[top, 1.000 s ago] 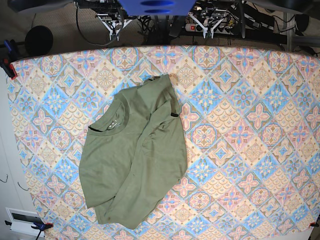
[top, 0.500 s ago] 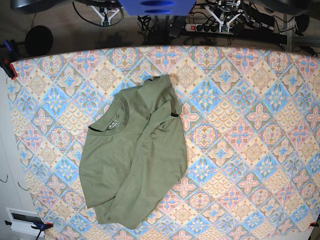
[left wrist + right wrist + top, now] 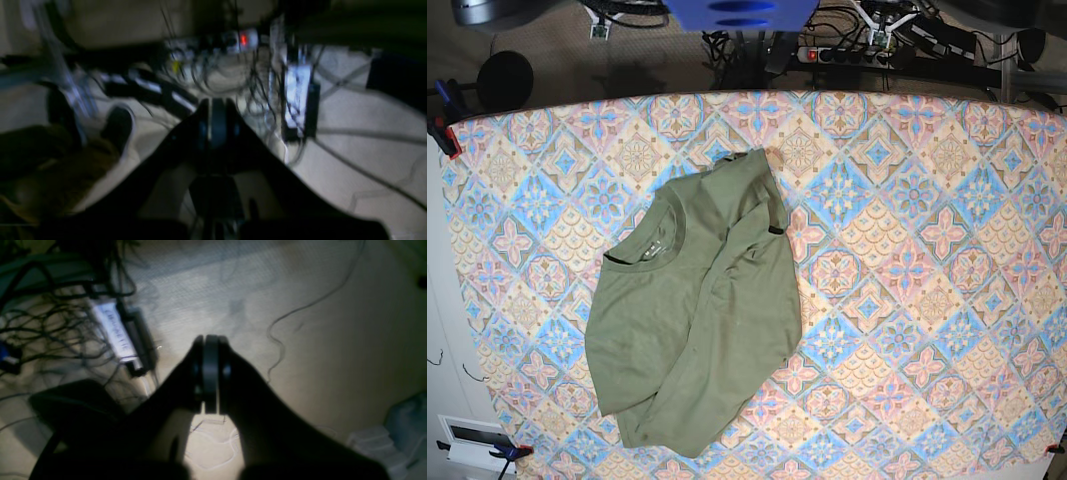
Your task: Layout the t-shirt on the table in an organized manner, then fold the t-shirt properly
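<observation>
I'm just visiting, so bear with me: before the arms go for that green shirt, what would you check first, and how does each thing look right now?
1. t-shirt fully on the table: ok.
2. Shirt spread flat: not ok; one side is folded over the body and it lies askew.
3. Collar facing up and visible: ok.
4. left gripper empty: ok, shut on nothing.
5. right gripper empty: ok, shut on nothing.
6. Grippers over the shirt: not ok; both wrist views show floor and cables.

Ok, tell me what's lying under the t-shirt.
The t-shirt lies directly on the patterned table, whose cloth shows all around it. Anything beneath the fabric is covered and cannot be seen.
</observation>
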You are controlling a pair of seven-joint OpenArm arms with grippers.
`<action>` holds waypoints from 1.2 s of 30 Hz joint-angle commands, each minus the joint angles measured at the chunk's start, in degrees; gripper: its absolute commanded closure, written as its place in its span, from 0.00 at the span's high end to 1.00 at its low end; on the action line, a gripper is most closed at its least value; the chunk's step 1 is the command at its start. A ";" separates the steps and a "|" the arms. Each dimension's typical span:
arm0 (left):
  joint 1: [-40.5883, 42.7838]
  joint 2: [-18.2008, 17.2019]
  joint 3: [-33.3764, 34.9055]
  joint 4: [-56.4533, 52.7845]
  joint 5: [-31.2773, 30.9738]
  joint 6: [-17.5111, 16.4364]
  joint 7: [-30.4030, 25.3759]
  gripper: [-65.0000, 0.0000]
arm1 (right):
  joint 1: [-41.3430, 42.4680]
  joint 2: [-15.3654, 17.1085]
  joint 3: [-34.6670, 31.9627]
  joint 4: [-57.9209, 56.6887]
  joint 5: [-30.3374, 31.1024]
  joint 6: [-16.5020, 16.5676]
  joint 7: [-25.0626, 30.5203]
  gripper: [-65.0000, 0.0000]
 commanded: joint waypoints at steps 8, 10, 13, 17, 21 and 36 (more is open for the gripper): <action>9.52 -1.99 -0.02 23.81 -0.08 0.01 8.90 0.00 | -9.38 0.73 3.41 21.56 -0.05 -0.17 -7.16 0.00; 11.28 -1.99 -0.19 30.14 -0.08 0.01 11.98 0.00 | -10.78 0.73 5.26 27.54 -0.05 -0.17 -8.30 0.00; 14.00 -2.60 -0.19 39.54 -0.08 0.01 15.23 0.00 | -13.95 0.73 7.28 36.85 -0.05 -0.17 -11.20 0.00; 16.20 -4.19 0.07 48.25 -0.08 0.01 16.20 0.00 | -17.29 0.73 8.87 48.20 0.03 -0.17 -14.98 0.00; 17.70 -4.19 -0.28 54.40 -0.08 0.01 16.20 0.00 | -19.40 0.56 11.15 59.98 0.03 -0.17 -18.85 0.00; 11.01 -4.19 -0.37 59.85 -0.08 0.01 17.61 0.00 | -12.28 1.96 14.49 68.42 20.34 0.01 -25.01 0.00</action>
